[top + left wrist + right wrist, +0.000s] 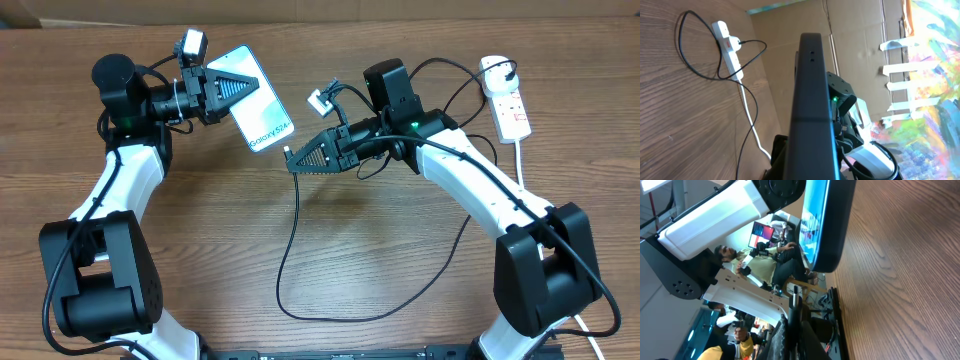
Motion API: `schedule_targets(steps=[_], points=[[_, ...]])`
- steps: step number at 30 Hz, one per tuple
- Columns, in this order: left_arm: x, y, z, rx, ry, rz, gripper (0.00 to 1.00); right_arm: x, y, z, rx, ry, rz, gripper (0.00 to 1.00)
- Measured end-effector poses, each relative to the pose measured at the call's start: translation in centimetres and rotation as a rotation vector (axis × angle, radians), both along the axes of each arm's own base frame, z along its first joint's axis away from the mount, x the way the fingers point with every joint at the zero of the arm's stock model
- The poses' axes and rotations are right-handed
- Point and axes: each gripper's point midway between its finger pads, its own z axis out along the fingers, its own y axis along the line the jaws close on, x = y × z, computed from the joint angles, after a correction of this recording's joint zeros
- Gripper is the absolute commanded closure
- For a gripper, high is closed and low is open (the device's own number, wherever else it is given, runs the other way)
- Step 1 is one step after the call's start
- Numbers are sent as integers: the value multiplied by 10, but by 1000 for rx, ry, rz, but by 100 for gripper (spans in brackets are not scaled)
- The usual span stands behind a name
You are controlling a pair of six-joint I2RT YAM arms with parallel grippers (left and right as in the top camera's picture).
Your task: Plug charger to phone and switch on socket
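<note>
Over the brown wood-grain table [370, 240], the left gripper [240, 87] was clamped across the small rectangular smartphone with the cyan-blue screen and black rim [262, 115]. Its jaws were closed on the phone's front and back, and the phone sat diagonal with its text end pointing toward centre. In the left wrist view the phone [812, 100] showed edge-on as a dark slab.

Just right of the phone's text end, the right gripper [298, 158] was pinched narrow on the free end of the long thin black charger cable [296, 205]. The connector tip was aimed at the phone, close but apart and not plugged in. In the right wrist view the fingers [795, 307] were pressed together below the phone's end [827, 220]. I couldn't tell the connector detail there.

From the right gripper, the cable dropped toward the near edge and looped wide to the right.

Well apart to the phone's right lay the white elongated power strip with reddish switch marks [508, 105], with a white plug [510, 72] in it and a white cord [752, 130] trailing off. No gripper was touching it.
</note>
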Motion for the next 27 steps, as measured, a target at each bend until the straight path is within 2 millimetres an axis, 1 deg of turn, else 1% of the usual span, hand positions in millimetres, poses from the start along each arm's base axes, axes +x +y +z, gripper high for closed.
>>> schedule_targets(steps=[6,27], points=[[-2,0,0,-2,13,-13,96,-9,9,0,1,-9,28,96],[-12,-2,0,-2,16,-69,96,-16,15,1,5,-16,49,96]])
